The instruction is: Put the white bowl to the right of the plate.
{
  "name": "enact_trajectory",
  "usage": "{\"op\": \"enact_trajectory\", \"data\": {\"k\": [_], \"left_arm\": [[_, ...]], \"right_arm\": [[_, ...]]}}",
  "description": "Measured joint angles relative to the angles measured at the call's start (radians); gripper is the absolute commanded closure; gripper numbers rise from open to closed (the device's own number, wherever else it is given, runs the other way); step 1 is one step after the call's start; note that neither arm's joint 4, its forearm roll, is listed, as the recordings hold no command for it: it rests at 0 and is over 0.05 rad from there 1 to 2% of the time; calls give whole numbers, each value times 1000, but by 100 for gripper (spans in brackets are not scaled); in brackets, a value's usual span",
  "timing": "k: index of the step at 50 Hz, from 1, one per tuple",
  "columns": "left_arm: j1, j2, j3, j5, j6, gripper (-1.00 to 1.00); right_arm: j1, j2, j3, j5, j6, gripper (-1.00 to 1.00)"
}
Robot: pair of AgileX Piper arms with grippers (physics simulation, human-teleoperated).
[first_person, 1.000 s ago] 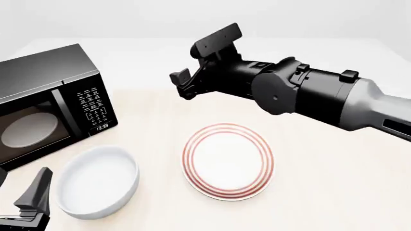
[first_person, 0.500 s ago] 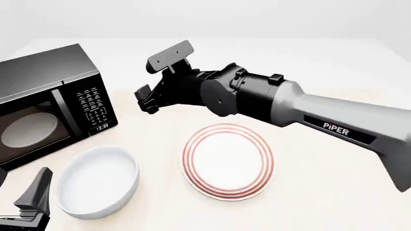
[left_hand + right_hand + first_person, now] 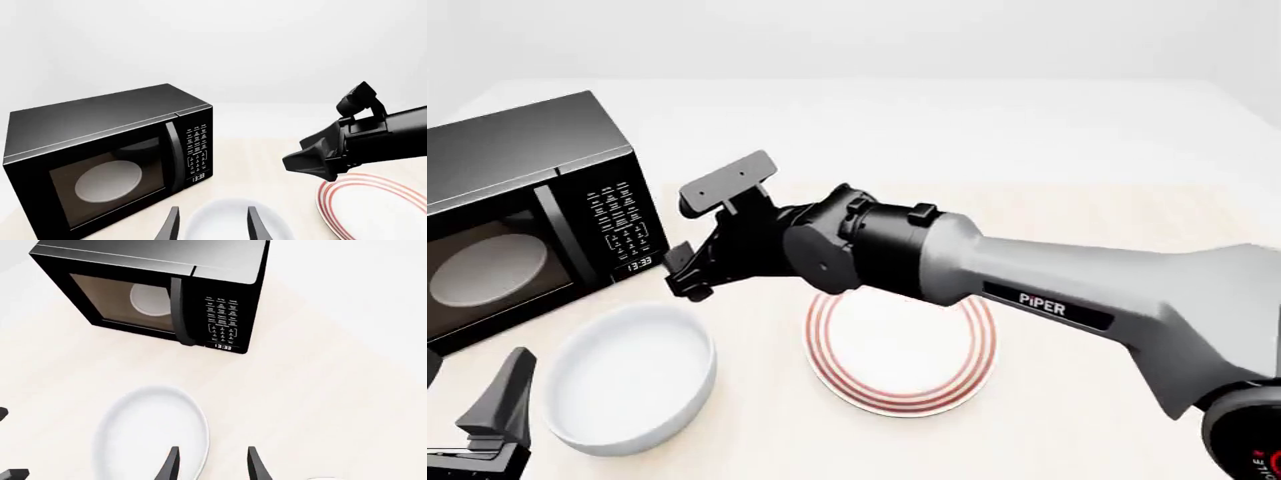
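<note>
The white bowl (image 3: 627, 375) sits upright on the table at the front left, left of the plate. It also shows in the left wrist view (image 3: 220, 216) and the right wrist view (image 3: 150, 432). The red-ringed plate (image 3: 901, 365) lies at the centre, its far edge hidden by my right arm; it also shows in the left wrist view (image 3: 373, 205). My right gripper (image 3: 685, 278) is open and empty, above the table just beyond the bowl's far right rim (image 3: 212, 466). My left gripper (image 3: 494, 425) is open and empty, low beside the bowl's left side (image 3: 213, 227).
A black microwave (image 3: 521, 220) stands at the left with its door shut and a white turntable inside; it also shows in the wrist views (image 3: 107, 160) (image 3: 167, 290). My right arm (image 3: 988, 275) stretches across the table over the plate's far side.
My right arm has swung left and down, from beyond the plate to just beyond the bowl. The left gripper, bowl and plate have not moved.
</note>
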Motion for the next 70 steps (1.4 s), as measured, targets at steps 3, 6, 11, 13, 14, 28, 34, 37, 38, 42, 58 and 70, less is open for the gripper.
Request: {"op": "enact_trajectory", "data": {"k": [3,6,11,13,14,28,34,37,38,42,58,70], "left_arm": [[0,0,0,0,0,-100],[0,0,0,0,0,-100],[0,0,0,0,0,-100],[0,0,0,0,0,-100],[0,0,0,0,0,-100],[0,0,0,0,0,-100],[0,0,0,0,0,-100],[0,0,0,0,0,-100],[0,0,0,0,0,-100],[0,0,0,0,0,-100],[0,0,0,0,0,-100],[0,0,0,0,0,-100]], "right_arm": [[7,5,11,-8,13,-100],[10,12,20,-14,25,-100],[11,24,31,-25,44,-100],[9,29,35,-30,51,-100],[8,32,37,-32,55,-100],[-9,77,50,-69,93,-100],[-12,104,38,-73,105,-100],[-11,120,29,-75,113,-100],[-11,126,26,-75,115,-100],[-8,148,15,-79,126,-100],[8,217,-9,-104,167,-100],[19,258,-18,-122,193,-100]]}}
